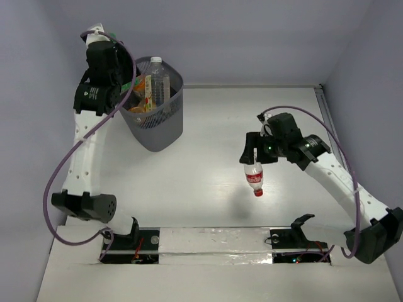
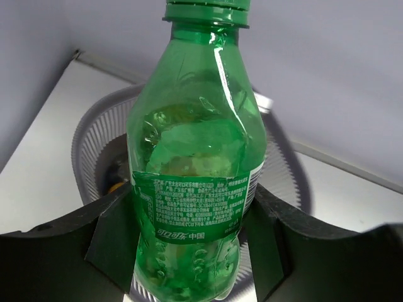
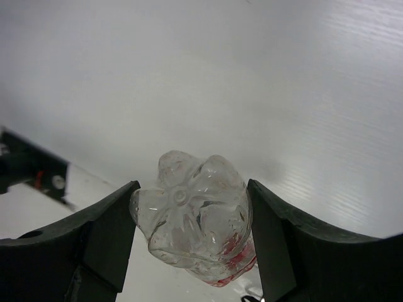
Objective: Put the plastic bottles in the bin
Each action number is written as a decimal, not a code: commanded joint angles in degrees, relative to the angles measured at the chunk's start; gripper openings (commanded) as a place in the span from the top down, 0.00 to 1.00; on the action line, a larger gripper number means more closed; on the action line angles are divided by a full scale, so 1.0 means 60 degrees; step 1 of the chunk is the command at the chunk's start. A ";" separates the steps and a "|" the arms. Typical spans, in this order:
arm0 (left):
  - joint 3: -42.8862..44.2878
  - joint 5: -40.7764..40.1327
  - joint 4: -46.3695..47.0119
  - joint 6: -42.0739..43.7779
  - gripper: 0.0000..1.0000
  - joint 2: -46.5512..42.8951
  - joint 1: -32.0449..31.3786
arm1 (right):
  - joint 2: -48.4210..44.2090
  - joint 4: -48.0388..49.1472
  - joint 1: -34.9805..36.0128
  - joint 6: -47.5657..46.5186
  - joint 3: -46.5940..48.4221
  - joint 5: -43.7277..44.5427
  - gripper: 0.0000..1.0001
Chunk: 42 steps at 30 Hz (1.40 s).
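My left gripper is shut on a green bottle with a green label and holds it above the rim of the dark grey mesh bin. In the top view the left gripper is at the bin's left rim, and the bin holds several bottles, a clear one standing tallest. My right gripper is shut on a clear bottle with a red label, cap down, above the table's middle right. Its petal-shaped base faces the right wrist camera between the fingers.
The white table is walled on three sides by pale lilac panels. The bin stands at the back left. The arm bases and a taped strip run along the near edge.
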 commanded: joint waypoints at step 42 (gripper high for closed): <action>-0.1584 0.1358 0.0864 -0.2309 0.01 -0.3417 -0.0494 | 0.6817 0.6971 0.2024 0.4587 1.1058 0.0771 0.00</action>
